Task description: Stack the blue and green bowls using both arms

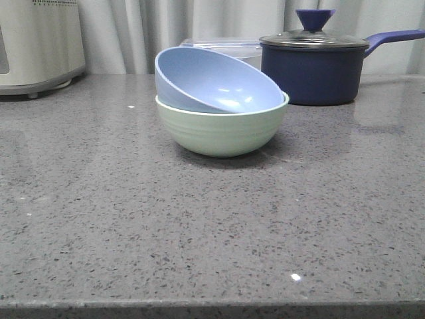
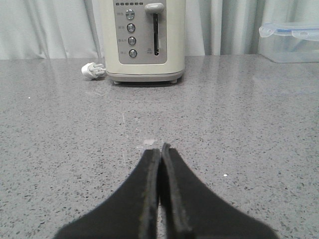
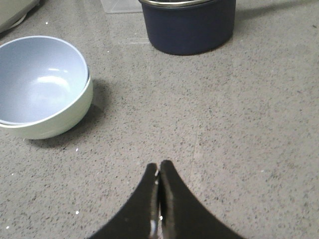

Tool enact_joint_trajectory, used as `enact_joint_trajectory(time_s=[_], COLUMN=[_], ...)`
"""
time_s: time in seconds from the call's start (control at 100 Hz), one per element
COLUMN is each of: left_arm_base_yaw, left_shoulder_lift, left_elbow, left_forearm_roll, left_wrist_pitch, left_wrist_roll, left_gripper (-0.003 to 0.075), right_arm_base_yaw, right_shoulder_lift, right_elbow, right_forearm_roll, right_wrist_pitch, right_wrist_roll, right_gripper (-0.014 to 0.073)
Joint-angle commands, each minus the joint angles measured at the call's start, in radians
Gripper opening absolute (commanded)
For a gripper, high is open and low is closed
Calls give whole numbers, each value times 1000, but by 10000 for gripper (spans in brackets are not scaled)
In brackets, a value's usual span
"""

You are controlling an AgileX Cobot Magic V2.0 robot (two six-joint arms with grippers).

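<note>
The blue bowl point(image 1: 212, 81) sits tilted inside the green bowl point(image 1: 222, 129) at the middle of the grey counter. Both also show in the right wrist view, the blue bowl point(image 3: 40, 79) nested in the green bowl point(image 3: 55, 124). My right gripper point(image 3: 159, 165) is shut and empty above bare counter, apart from the bowls. My left gripper point(image 2: 160, 148) is shut and empty over bare counter, facing a toaster; no bowl shows in its view. Neither gripper shows in the front view.
A dark navy lidded saucepan point(image 1: 312, 66) stands behind the bowls to the right, with a clear plastic container point(image 1: 222, 46) beside it. A cream toaster point(image 1: 36, 43) stands at the back left, with a white plug point(image 2: 92, 70) next to it.
</note>
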Motion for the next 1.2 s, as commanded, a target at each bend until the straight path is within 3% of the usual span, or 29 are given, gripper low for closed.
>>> enact_joint_trajectory(time_s=[0.0, 0.55, 0.8, 0.95, 1.19], left_arm_base_yaw=[2, 2, 2, 2, 2], left_shoulder_lift=[-36, -36, -36, -36, -36], left_elbow=[42, 42, 42, 42, 42], left_forearm_roll=[-1, -1, -1, -1, -1], left_wrist_pitch=[-71, -71, -71, -71, -71], left_wrist_roll=[-8, -8, -8, -8, -8], left_gripper=[-20, -20, -20, -20, -20], right_arm_base_yaw=[-17, -220, -238, -239, -239], right_shoulder_lift=[5, -173, -324, -426, -420], right_elbow=[-11, 351, 484, 482, 482], right_forearm_roll=[-38, -68, -68, -68, -68], right_wrist_pitch=[-117, -604, -616, -547, -569], right_wrist_roll=[-7, -6, 6, 12, 12], right_gripper=[-42, -42, -42, -42, -42])
